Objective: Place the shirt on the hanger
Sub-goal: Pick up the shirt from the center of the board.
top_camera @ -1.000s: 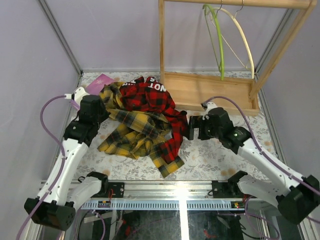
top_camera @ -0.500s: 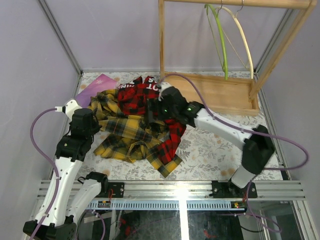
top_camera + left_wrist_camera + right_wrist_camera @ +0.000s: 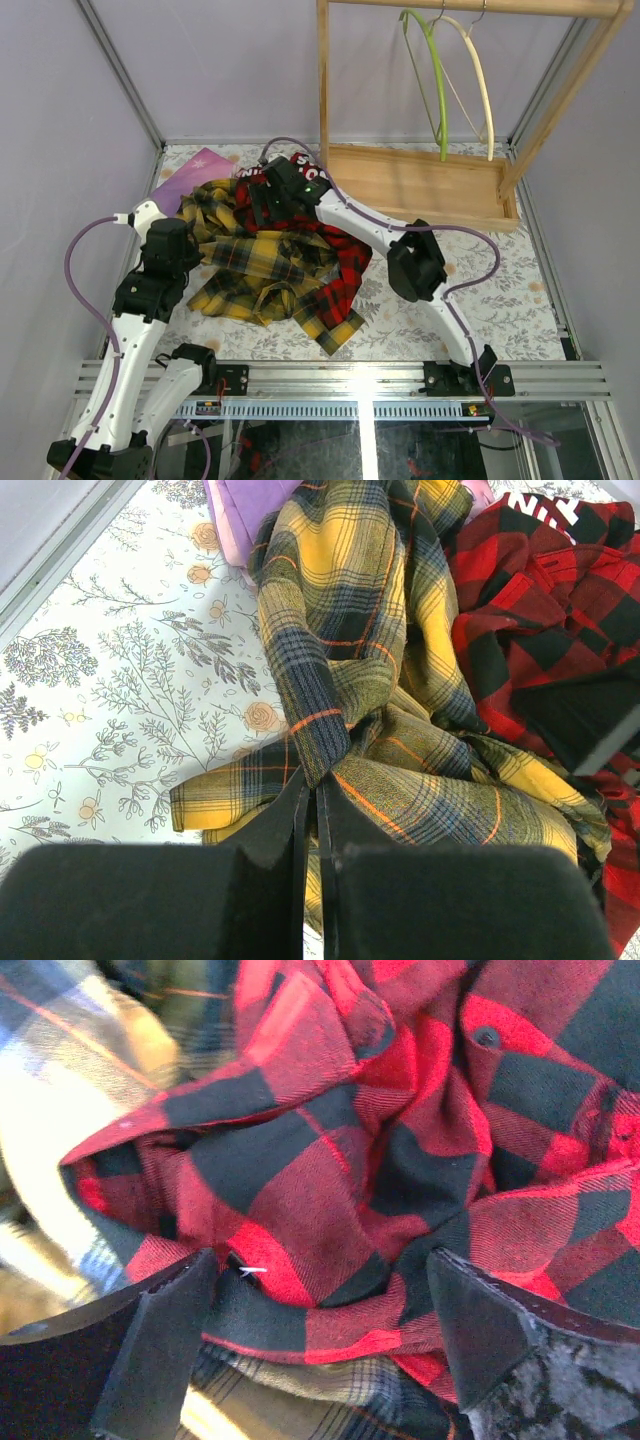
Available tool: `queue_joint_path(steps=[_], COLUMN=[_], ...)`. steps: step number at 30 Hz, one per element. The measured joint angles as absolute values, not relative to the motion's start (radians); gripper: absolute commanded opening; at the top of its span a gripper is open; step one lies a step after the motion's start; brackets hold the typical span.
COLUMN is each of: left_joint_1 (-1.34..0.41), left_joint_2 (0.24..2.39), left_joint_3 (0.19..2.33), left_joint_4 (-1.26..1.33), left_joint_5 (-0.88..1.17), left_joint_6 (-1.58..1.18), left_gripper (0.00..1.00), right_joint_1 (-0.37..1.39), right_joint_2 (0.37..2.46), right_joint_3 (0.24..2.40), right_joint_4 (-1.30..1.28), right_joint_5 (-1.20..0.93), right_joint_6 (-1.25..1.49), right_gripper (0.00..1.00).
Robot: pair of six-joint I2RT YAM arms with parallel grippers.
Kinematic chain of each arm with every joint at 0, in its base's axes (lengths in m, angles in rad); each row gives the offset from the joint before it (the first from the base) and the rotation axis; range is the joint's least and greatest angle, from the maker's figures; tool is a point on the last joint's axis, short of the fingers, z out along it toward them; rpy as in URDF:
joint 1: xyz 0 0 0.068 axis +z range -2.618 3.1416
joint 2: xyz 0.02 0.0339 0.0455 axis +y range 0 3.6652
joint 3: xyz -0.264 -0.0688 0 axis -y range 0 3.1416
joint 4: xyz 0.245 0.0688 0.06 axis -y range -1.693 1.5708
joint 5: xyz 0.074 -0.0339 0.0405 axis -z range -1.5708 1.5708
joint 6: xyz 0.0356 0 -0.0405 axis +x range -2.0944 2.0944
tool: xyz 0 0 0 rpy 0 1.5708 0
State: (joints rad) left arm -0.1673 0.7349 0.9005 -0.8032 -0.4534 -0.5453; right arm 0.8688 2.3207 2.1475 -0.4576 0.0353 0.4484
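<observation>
The yellow-and-black plaid shirt (image 3: 262,262) lies crumpled on the table at mid left, partly under a red-and-black plaid garment (image 3: 350,255). My left gripper (image 3: 190,243) is at the shirt's left edge. In the left wrist view its jaws (image 3: 318,785) are shut, pinching a fold of the shirt (image 3: 350,600). My right gripper (image 3: 258,205) reaches across to the back middle and stands open over the red garment (image 3: 330,1160). Its fingers (image 3: 160,1345) straddle a red fold, with yellow plaid (image 3: 290,1392) beneath. The pale yellow-green hanger (image 3: 437,90) hangs from the rack's top bar.
A wooden rack (image 3: 420,185) with a tray-like base stands at the back right. A cream curved hanger (image 3: 482,85) hangs beside the green one. A purple flat item (image 3: 195,170) lies at the back left. Grey walls (image 3: 60,150) enclose the floral-patterned table.
My right arm has swung from the right side across to the back middle, over the red garment. My left gripper drew back toward the near left with the shirt, then held still.
</observation>
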Motion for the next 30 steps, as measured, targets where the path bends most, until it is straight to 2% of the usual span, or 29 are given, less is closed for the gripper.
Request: queue_joint_path(steps=[2,5,6,7,9,12,18,24,30], left_joint_1=[-0.167,-0.167,-0.167,-0.167,-0.167,-0.167,-0.167,-0.167,-0.167], left_joint_2=[0.735,0.735,0.735,0.735,0.737,0.740,0.743,0.757,0.776], left_joint_3=[0.900,0.899,0.898,0.897,0.896,0.895,0.895,0.895,0.895], left_joint_4=[-0.802,-0.801,-0.801,-0.801,-0.801,-0.801,-0.801,-0.801,-0.801], left_joint_5=[-0.453,-0.453,-0.453,-0.453,-0.453,-0.453,-0.453,-0.453,-0.454], left_joint_6=[-0.545,-0.544,-0.544,-0.544,-0.544,-0.544,-0.544,-0.543,-0.540], left_gripper=[0.00,0.00,0.00,0.00,0.00,0.00,0.00,0.00,0.00], right_joint_1=[0.869,0.869,0.869,0.869,0.870,0.870,0.870,0.870,0.870], right_joint_2=[2.367,2.377,2.370,2.355,2.310,2.202,1.843,1.465,1.203], right_joint_3=[2.192,2.180,2.164,2.138,2.070,1.959,1.772,1.680,1.630], right_joint_4=[-0.508,-0.552,-0.552,-0.546,-0.536,-0.533,-0.505,-0.504,-0.550], right_joint_5=[0.075,0.122,0.139,0.155,0.194,0.269,0.409,0.506,0.636], right_joint_6=[0.428,0.406,0.397,0.389,0.372,0.344,0.276,0.224,0.180], right_gripper=[0.61,0.39,0.25,0.15,0.05,0.00,0.00,0.00,0.00])
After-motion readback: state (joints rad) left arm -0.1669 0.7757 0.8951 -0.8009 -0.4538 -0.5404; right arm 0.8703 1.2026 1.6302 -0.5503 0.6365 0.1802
